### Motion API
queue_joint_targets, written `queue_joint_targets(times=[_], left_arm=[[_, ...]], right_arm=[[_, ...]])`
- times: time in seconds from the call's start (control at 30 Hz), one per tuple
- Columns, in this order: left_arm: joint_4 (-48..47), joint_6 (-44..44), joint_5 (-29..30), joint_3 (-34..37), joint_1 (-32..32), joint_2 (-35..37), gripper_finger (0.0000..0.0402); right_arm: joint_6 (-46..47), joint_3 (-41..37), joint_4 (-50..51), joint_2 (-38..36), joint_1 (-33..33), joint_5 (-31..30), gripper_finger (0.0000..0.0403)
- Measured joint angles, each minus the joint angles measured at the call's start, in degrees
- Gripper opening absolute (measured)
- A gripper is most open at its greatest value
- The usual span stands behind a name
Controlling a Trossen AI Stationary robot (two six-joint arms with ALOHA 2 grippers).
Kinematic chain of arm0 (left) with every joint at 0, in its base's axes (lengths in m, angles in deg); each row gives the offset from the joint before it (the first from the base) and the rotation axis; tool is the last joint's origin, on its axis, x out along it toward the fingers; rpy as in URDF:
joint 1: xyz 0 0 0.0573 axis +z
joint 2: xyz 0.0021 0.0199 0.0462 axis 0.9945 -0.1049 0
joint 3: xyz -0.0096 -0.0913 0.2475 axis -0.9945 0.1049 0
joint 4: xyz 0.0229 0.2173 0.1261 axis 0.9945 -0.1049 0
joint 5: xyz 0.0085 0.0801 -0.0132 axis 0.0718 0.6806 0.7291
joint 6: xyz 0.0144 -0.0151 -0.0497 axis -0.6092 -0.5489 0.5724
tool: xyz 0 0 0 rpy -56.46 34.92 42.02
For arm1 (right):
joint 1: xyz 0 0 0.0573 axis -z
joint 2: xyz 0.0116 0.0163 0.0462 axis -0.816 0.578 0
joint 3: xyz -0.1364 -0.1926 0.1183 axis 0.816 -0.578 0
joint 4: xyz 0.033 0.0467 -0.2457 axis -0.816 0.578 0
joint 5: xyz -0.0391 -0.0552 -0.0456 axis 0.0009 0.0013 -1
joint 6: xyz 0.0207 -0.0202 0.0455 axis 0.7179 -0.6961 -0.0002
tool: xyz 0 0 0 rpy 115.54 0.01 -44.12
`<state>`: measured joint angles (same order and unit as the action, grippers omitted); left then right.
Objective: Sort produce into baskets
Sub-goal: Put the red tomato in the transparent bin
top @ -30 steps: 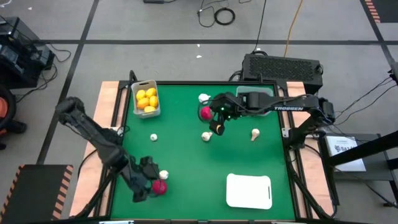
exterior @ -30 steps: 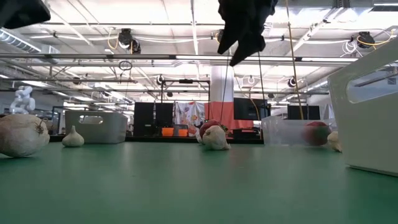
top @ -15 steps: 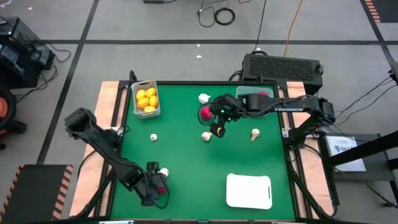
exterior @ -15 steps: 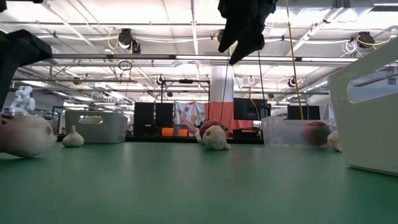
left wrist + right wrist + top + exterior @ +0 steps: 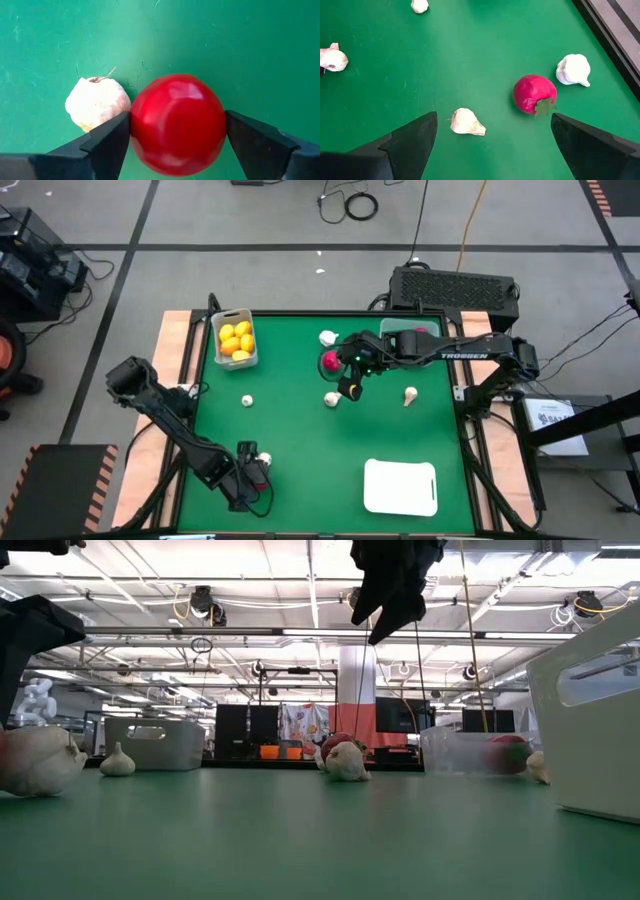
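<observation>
The left claw (image 5: pixel 175 145) stood low at the near edge of the green desk (image 5: pixel 300 430), its fingers wide open around a glossy round red fruit (image 5: pixel 176 123) and barely touching it, probably for a grasp. A white garlic-like bulb (image 5: pixel 96 102) lay beside the fruit. The right claw (image 5: pixel 492 137) hung open above the magenta fruit with green leaf (image 5: pixel 535 94). I could not tell if the left fingers already pressed the fruit.

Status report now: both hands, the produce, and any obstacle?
Left hand open, straddling red fruit on mat, not closed. Garlic touching that fruit, beside one finger. Right hand open, above garlic and red fruit.
</observation>
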<state>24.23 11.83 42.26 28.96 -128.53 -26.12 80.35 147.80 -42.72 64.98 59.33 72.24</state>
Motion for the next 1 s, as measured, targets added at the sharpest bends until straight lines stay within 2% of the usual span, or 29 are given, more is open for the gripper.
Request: queue_joint_targets(times=[0.13,0.3,0.6,0.8,0.9,1.0], left_arm=[[0.12,0.01,-0.37,0.07,0.00,-0.02,0.0312],[0.20,0.30,-0.96,0.13,0.04,0.30,0.0280],[-2.98,0.59,-0.98,-0.82,0.30,7.09,0.0272],[-11.33,-2.31,7.04,-7.75,4.33,14.02,0.0272],[-11.68,-7.27,10.78,-10.62,8.79,16.70,0.0272],[-11.63,-12.10,12.12,-12.66,14.30,18.25,0.0272]], right_arm=[[0.48,0.00,0.00,0.02,0.00,0.02,0.0380],[0.60,0.00,0.00,0.02,0.00,0.02,0.0380],[1.46,0.00,0.02,0.02,0.00,0.11,0.0380],[4.32,0.00,1.66,0.02,-0.26,0.33,0.0380],[9.87,0.00,3.63,0.02,-0.26,0.25,0.0380],[12.74,-0.02,4.08,-0.41,-0.27,-0.15,0.0380]])
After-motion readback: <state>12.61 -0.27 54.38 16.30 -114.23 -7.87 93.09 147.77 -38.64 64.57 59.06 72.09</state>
